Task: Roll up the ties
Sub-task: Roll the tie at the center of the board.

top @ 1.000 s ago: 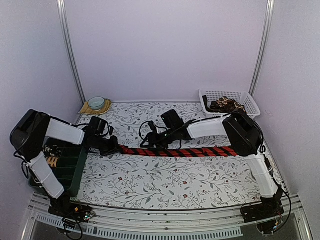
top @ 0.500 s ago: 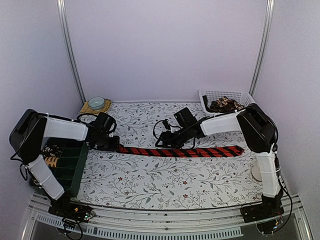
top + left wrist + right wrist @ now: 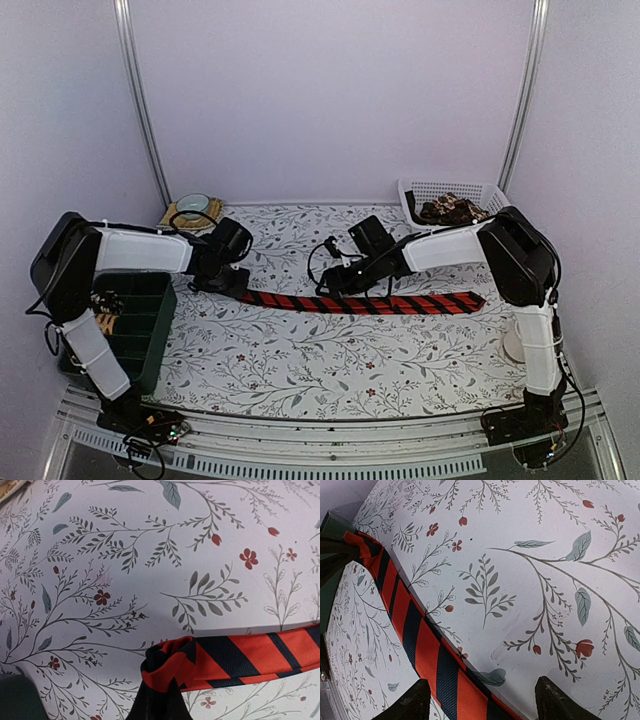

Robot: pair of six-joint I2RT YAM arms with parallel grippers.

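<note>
A red tie with black diagonal stripes (image 3: 370, 303) lies stretched flat across the middle of the flowered cloth. My left gripper (image 3: 233, 286) is shut on the tie's left end (image 3: 172, 667), which bunches over the dark fingertips. My right gripper (image 3: 338, 286) hovers over the tie's middle with its fingers (image 3: 407, 706) spread wide. The striped strip (image 3: 430, 665) passes between them, and neither finger touches it. More ties (image 3: 452, 209), brown-patterned, lie heaped in the white basket at the back right.
A white basket (image 3: 495, 198) stands at the back right corner. A dark green bin (image 3: 135, 330) sits at the left edge under my left arm. A small bowl on a yellow mat (image 3: 192, 206) is at the back left. A white disc (image 3: 514, 345) lies by the right arm.
My left gripper has risen a little, still holding the tie's left end. The whole tie has barely shifted. My right gripper has moved right over the tie and its fingers have spread wider.
</note>
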